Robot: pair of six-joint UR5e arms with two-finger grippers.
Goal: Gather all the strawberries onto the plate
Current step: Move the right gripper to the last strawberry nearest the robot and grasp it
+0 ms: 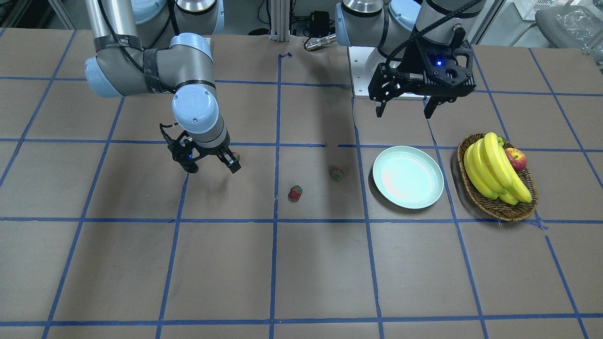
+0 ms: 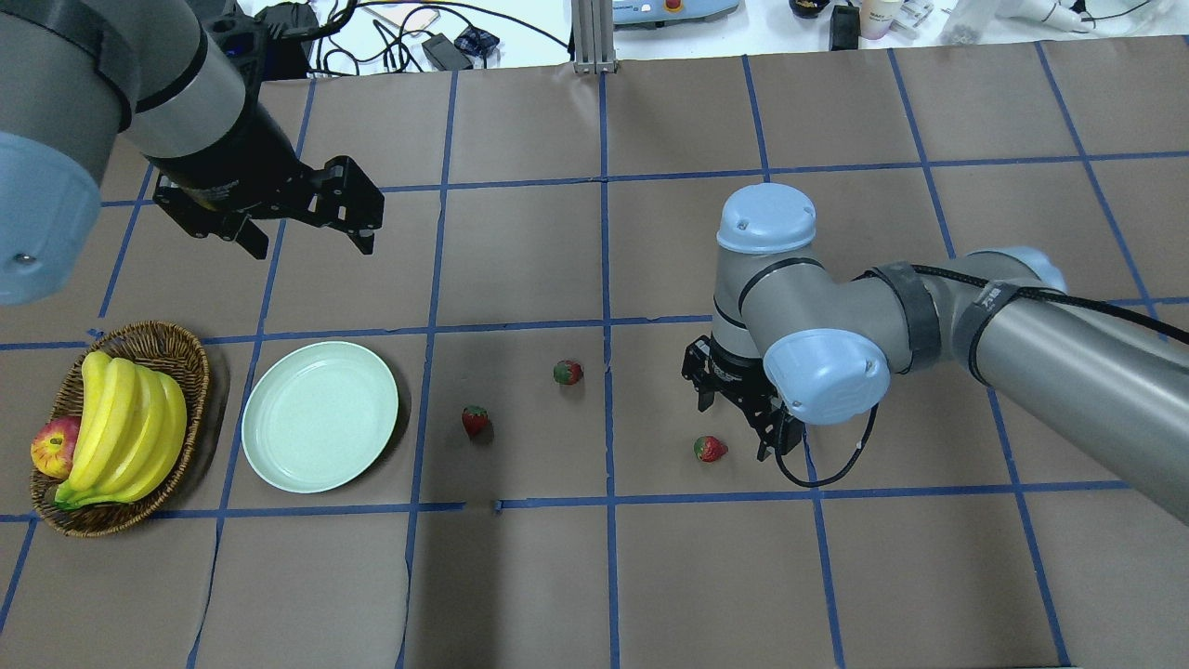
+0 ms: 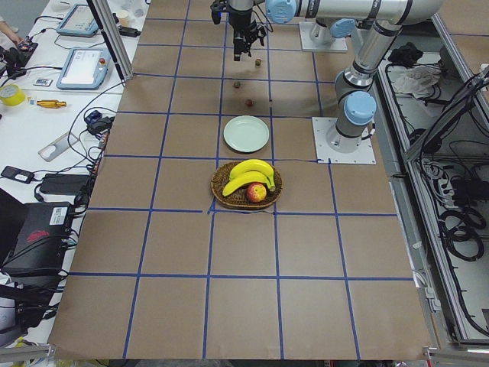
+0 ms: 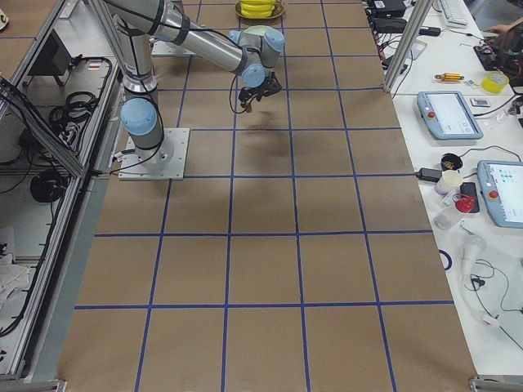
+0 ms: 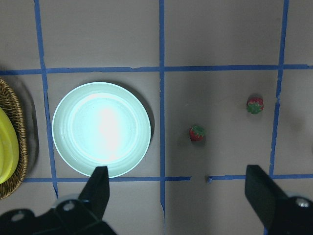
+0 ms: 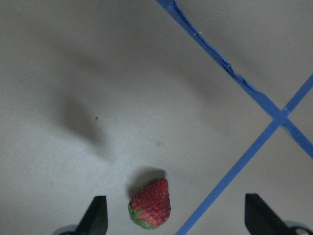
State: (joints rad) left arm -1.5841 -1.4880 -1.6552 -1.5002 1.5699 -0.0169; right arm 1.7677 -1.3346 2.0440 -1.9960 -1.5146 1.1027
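Note:
Three strawberries lie on the brown paper: one [image 2: 475, 420] nearest the mint-green plate [image 2: 320, 415], one [image 2: 568, 373] mid-table, and one [image 2: 710, 449] by my right gripper [image 2: 738, 425]. The right gripper is open and low over that third strawberry [image 6: 150, 203], which lies on the table between the fingers, nearer the view's left finger [image 6: 96, 215]. In the front view the third strawberry [image 1: 235, 156] peeks out behind a finger. My left gripper [image 2: 311, 243] is open, empty and high, beyond the empty plate [image 5: 101, 129]. Its wrist view shows two strawberries [image 5: 197, 132] [image 5: 255, 105].
An oval wicker basket [image 2: 181, 358] with bananas [image 2: 121, 427] and an apple [image 2: 54, 446] stands just left of the plate. Blue tape lines grid the paper-covered table. Cables and devices lie beyond the far edge.

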